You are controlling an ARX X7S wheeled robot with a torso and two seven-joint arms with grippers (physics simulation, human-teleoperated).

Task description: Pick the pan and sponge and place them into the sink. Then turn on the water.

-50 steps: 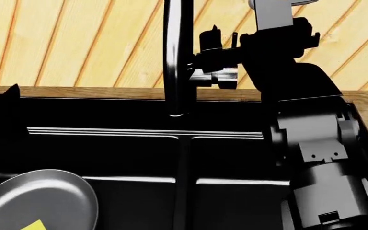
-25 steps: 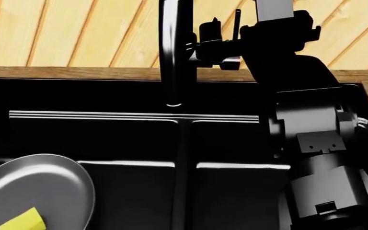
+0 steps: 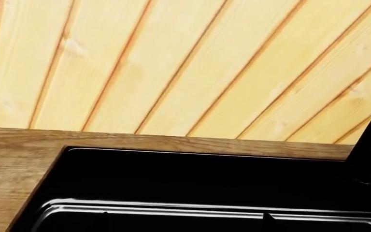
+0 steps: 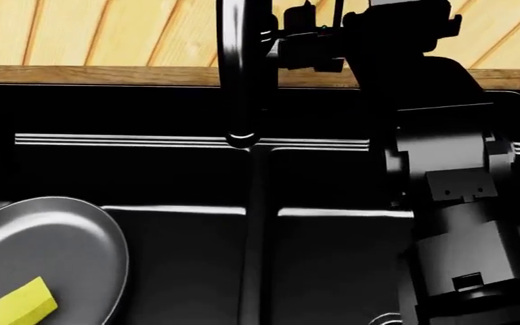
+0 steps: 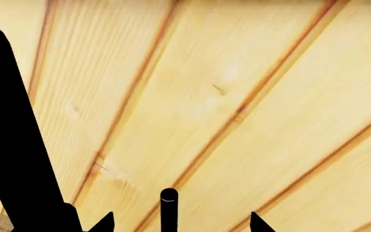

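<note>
Contact is made at the lever: the right gripper has risen in view against the faucet; finger spread cannot be told. Below-left, sponge lies in pan inside sink. No water flows yet.

Pale pine-plank wall behind oak countertop
</note>
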